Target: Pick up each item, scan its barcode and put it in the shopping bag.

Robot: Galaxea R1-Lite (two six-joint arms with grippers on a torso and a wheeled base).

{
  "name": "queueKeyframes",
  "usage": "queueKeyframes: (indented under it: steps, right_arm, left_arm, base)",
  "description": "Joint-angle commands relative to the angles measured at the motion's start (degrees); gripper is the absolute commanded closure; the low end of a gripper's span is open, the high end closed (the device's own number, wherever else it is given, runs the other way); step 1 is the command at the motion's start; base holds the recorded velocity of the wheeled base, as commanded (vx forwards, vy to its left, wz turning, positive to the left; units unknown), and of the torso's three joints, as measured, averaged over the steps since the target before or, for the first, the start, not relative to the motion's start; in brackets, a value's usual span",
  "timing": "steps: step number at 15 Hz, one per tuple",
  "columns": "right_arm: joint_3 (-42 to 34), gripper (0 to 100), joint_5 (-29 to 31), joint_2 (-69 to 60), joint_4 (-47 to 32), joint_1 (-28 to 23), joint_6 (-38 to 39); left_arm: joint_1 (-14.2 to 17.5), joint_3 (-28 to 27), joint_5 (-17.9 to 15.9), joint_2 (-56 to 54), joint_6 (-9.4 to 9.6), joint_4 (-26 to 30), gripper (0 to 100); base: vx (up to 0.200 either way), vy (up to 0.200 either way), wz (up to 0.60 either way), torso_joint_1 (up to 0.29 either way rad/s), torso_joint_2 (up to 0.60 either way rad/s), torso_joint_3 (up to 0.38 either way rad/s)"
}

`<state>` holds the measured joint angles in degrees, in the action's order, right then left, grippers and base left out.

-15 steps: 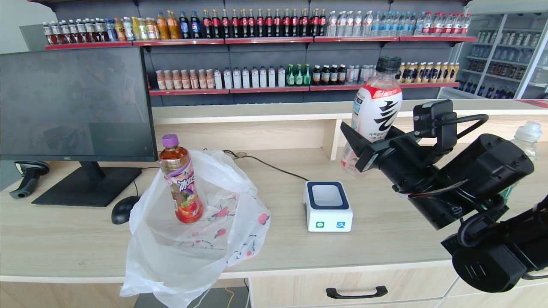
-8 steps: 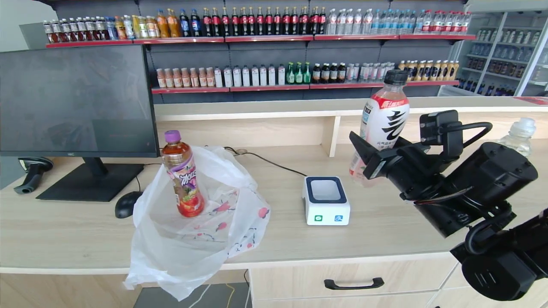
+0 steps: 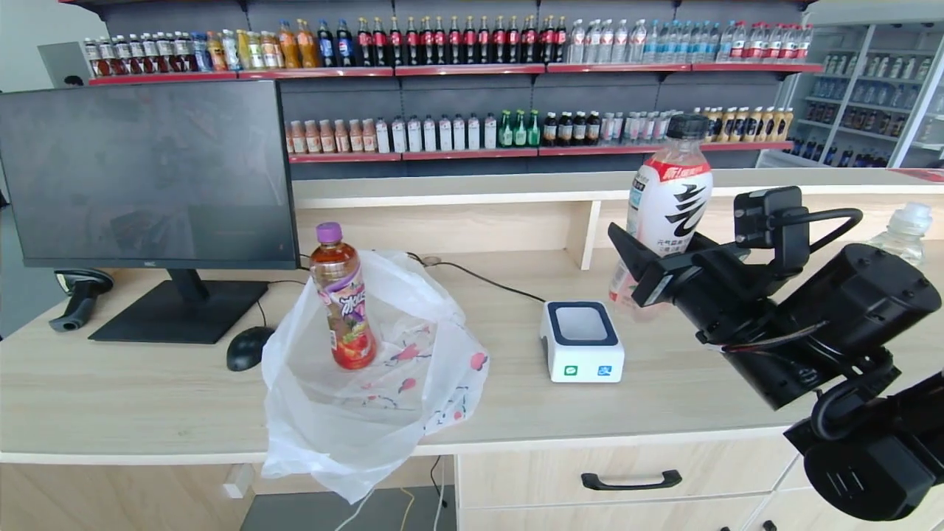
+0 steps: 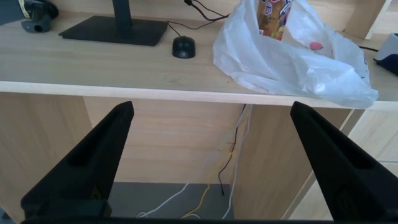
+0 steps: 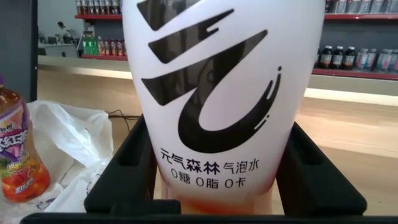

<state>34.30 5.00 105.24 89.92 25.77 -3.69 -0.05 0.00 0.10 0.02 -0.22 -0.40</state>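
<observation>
My right gripper (image 3: 640,274) is shut on a white-labelled drink bottle (image 3: 667,210) with a black cap, held upright above the counter, behind and to the right of the white barcode scanner (image 3: 582,341). In the right wrist view the bottle (image 5: 217,93) stands between the black fingers (image 5: 124,171). A tea bottle (image 3: 343,299) with a purple cap stands upright in the open plastic shopping bag (image 3: 369,398), left of the scanner. My left gripper (image 4: 211,162) hangs open below the counter's front edge, facing the bag (image 4: 292,53).
A clear bottle (image 3: 901,234) stands at the counter's far right. A monitor (image 3: 151,177), a mouse (image 3: 249,348) and a handheld scanner (image 3: 77,295) occupy the left. A cable (image 3: 479,279) runs behind the bag. Shelves of drinks line the back wall.
The whole head picture has shifted, so the camera moved. Relative to the scanner, the right gripper and its bottle sit slightly lower than a second ago. The grip is unchanged.
</observation>
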Motion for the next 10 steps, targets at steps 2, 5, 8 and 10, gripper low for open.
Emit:
queueKeyframes:
  steps: [2,5,8,10]
  right_arm:
    - [-0.03,100,0.10,0.49,0.08,0.95,-0.09]
    - [0.06,100,0.10,0.93,0.08,1.04,-0.09]
    - [0.24,100,0.10,1.28,0.08,1.12,-0.09]
    - [0.41,100,0.10,1.37,0.08,1.12,-0.09]
  left_arm:
    - [0.05,0.00,-0.01,-0.02,-0.04,-0.04,0]
    - [0.05,0.00,-0.01,-0.02,-0.13,-0.04,0]
    - [0.05,0.00,-0.01,-0.02,-0.13,-0.04,0]
    - [0.05,0.00,-0.01,-0.02,-0.04,-0.04,0]
  base:
    - [0.000,0.200,0.00,0.002,0.00,0.005]
    - [0.000,0.200,0.00,0.004,0.00,0.006]
    - [0.000,0.200,0.00,0.004,0.00,0.004]
    - [0.000,0.100,0.00,0.001,0.00,-0.001]
